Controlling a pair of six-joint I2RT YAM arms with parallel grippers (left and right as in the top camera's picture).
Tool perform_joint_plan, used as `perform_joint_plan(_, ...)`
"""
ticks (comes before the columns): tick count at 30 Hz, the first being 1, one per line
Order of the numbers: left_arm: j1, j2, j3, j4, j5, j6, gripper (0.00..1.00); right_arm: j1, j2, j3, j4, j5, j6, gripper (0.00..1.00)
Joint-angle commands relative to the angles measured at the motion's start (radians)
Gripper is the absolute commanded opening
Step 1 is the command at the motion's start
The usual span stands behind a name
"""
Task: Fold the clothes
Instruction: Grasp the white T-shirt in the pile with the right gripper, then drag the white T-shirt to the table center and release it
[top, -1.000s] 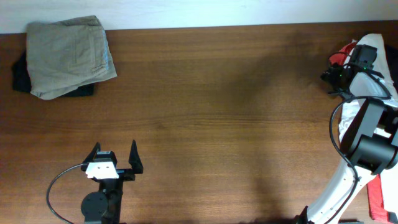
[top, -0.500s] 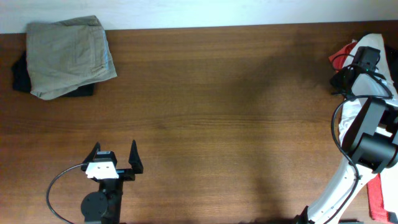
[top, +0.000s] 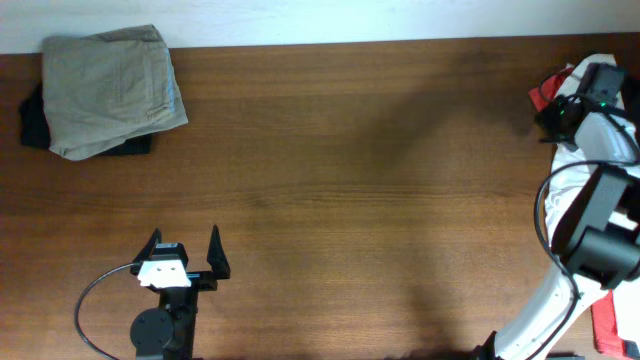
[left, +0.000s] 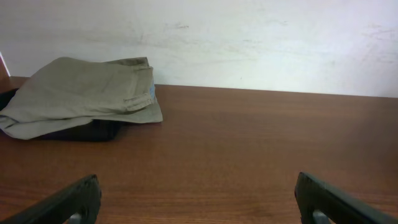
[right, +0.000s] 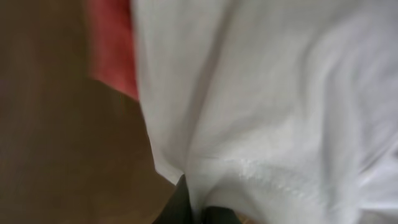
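Left gripper (top: 185, 260): near the front edge of the table (top: 350, 180), left of centre; arm low and short over its base, wrist level, fingers pointing at the far edge; jaws wide apart, nothing between them.

Right arm: rises at the front right corner, runs back along the right edge, elbow bent, a black cable looped beside it; wrist reaches the far right corner and tips down.

Right gripper (right: 199, 210): at the far right corner, jaws together and clamped on a fold of the white T-shirt (right: 280, 93); dark fingertips (right: 180, 202) show at the bottom of the wrist view, cloth drawn in between them.

White T-shirt: at the right edge toward the far right corner, bunched and wrinkled, not flat; a stitched seam crosses just above the fingertips; white cloth seen from overhead stretches front to back along the right edge; which end is collar or hem cannot be told.

Red garment (right: 109, 43): touching the T-shirt at the same corner.

Khaki folded garment (top: 110, 90): far left corner, well apart from both grippers, lying on a dark garment (top: 35, 122); long axis roughly left to right.
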Motion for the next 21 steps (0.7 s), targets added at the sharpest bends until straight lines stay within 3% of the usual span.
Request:
perform_joint_plan(1,0.002,-0.005,-0.007,-0.001,-0.006,-0.012,0.99,0.011,-0.152,0.023,0.005,-0.176,0.005,0.04)
perform_joint_plan(6,0.002,-0.005,-0.007,-0.001,-0.006,-0.012,0.99,0.136,-0.264,0.023,0.015,-0.316,0.036,0.04)
perform_joint_plan(10,0.002,-0.005,-0.007,-0.001,-0.006,-0.012,0.99,0.383,-0.28,0.023,0.04,-0.372,0.1,0.04)
perform_joint_plan(18,0.002,-0.005,-0.007,-0.001,-0.006,-0.012,0.99,1.019,-0.205,0.023,0.221,-0.322,0.181,0.04)
perform_joint_plan(21,0.002,-0.005,-0.007,-0.001,-0.006,-0.012,0.99,1.138,-0.192,0.023,0.223,-0.193,0.165,0.13)
